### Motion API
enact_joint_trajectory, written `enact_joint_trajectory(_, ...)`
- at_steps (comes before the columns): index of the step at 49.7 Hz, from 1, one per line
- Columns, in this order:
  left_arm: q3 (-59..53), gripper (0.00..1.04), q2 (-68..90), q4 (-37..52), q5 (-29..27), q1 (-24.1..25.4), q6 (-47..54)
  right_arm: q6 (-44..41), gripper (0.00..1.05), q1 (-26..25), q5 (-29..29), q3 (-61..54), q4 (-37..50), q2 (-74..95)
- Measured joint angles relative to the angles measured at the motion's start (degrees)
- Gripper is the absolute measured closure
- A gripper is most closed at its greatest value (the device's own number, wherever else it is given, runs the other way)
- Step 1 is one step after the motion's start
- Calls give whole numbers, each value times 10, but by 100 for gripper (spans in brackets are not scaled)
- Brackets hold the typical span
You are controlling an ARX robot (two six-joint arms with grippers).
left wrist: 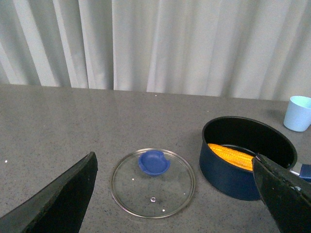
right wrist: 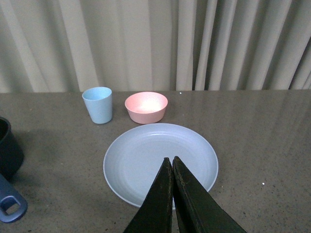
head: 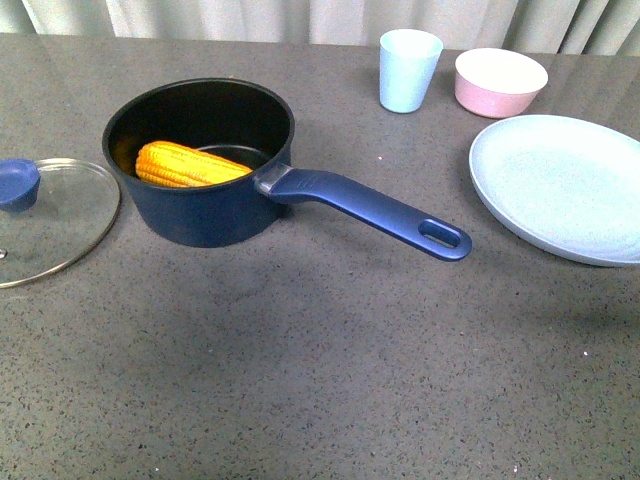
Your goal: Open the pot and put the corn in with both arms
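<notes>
The navy pot (head: pixel 210 215) stands open on the grey table, its long blue handle (head: pixel 370 208) pointing right. The yellow corn (head: pixel 188 164) lies inside it, also seen in the left wrist view as corn (left wrist: pixel 232 156) in the pot (left wrist: pixel 228 177). The glass lid (head: pixel 55 218) with its blue knob (head: pixel 17 184) lies flat left of the pot. My left gripper (left wrist: pixel 175 167) hangs open above the lid (left wrist: pixel 153 182), holding nothing. My right gripper (right wrist: pixel 172 159) is shut and empty above the pale blue plate (right wrist: pixel 141 155). Neither arm shows in the front view.
A light blue cup (head: pixel 408 70) and a pink bowl (head: pixel 500 82) stand at the back right. The large pale blue plate (head: pixel 560 185) lies right of the handle's end. Curtains hang behind the table's far edge.
</notes>
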Motion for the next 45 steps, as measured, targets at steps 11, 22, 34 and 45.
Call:
enact_joint_trajectory(11, 0, 9, 0, 0, 0, 0, 0, 0, 103, 0, -1, 0, -57, -57)
enact_joint_trajectory(22, 0, 9, 0, 0, 0, 0, 0, 0, 103, 0, -1, 0, -96, -96)
enact_joint_trajectory(34, 0, 9, 0, 0, 0, 0, 0, 0, 103, 0, -1, 0, -202, -198)
enact_joint_trajectory(45, 0, 9, 0, 0, 0, 0, 0, 0, 103, 0, 0, 0, -205, -203)
